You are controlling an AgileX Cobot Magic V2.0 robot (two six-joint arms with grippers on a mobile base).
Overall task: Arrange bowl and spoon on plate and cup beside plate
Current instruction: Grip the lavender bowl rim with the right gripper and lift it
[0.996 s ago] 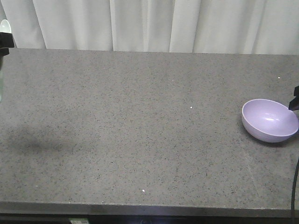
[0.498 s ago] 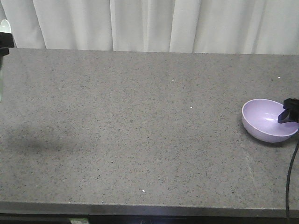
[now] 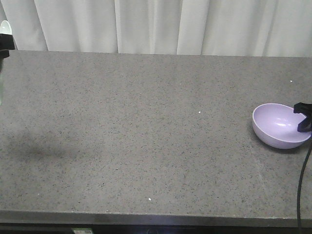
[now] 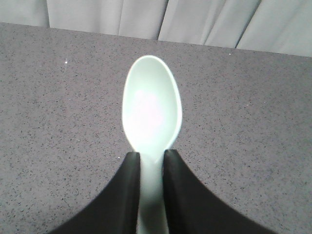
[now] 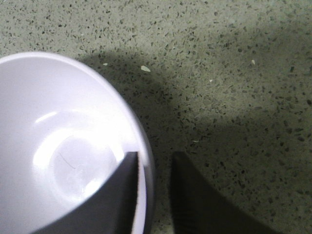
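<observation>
The lavender bowl [image 3: 277,127] sits upright near the table's right edge. My right gripper [image 3: 303,117] is closing and straddles its right rim. In the right wrist view one finger [image 5: 122,195] is inside the bowl [image 5: 58,146] against the wall. The other finger [image 5: 195,195] is outside, with a gap to the rim, so the right gripper [image 5: 155,156] does not pinch it. At the far left my left gripper [image 3: 4,46] hangs above the table. The left wrist view shows that gripper [image 4: 151,155] shut on the handle of the mint-green spoon [image 4: 151,107], scoop pointing forward. Plate and cup are out of view.
The grey speckled table [image 3: 146,122] runs across the whole front view, with a white curtain [image 3: 156,24] behind its far edge. A black cable [image 3: 304,185] hangs down past the table's front right corner.
My right gripper has come in from the right edge and lowered over the bowl's right rim. The bowl has not moved. The left gripper holds the spoon as before.
</observation>
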